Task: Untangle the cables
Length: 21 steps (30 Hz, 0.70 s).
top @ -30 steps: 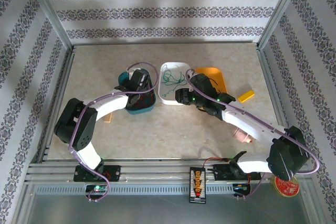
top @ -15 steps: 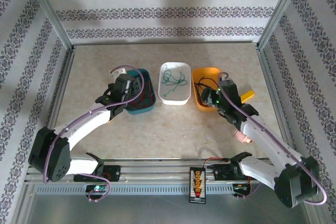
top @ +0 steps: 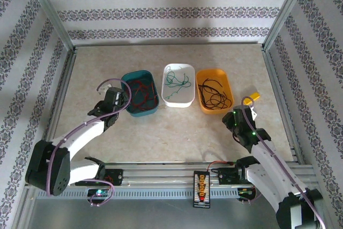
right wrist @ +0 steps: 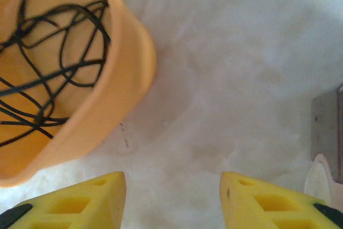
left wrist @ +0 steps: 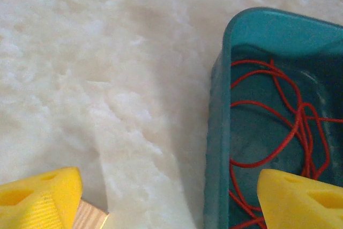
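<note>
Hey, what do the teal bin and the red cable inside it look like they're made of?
The teal rectangular bin looks like moulded plastic, semi-matte: rounded rim, even colour, soft sheen. The thin red cable looks like plastic-coated wire: smooth, uniform, lying in loose loops; core hidden.

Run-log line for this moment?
thin red cables: teal plastic tub | green cables: white plastic tub | black cables: orange plastic tub | left claw: open | right claw: open

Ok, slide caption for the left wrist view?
Left gripper open, straddling the rim of the teal plastic bin; thin red cables loop inside.
</note>
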Motion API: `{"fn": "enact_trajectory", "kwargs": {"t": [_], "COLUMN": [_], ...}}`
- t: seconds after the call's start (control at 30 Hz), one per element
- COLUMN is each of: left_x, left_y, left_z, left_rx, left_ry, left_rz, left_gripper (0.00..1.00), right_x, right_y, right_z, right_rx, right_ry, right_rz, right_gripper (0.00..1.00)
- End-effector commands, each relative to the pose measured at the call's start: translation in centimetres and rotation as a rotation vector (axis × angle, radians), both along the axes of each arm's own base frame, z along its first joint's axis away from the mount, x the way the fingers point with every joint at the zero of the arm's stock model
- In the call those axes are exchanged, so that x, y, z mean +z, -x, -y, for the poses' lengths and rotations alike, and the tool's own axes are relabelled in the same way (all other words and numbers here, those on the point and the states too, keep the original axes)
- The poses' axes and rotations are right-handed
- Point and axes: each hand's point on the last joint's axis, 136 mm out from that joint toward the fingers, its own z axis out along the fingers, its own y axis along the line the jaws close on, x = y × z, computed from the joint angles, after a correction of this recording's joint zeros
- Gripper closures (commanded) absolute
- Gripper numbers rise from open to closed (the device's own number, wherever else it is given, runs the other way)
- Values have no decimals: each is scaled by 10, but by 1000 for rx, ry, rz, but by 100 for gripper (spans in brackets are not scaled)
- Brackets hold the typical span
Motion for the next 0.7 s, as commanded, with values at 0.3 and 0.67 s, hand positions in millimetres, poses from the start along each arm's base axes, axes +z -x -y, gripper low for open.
{"fn": "enact_trajectory", "kwargs": {"t": [0.3,0.67], "left_x": [-19,-6], "left_y": [-86,-187], "left_z": [20,61], "left_rx": [-93,-201], "left_ry": [145,239], "left_rz": [84,179], "left_gripper": [20,24], "right_x": [-27,-25], "right_y": [-29,-71], "right_z": [-20,-36], "right_rx": [11,134], "right_ry": [-96,-70], "right_rz": [-34,-43], "right_gripper": [51,51]}}
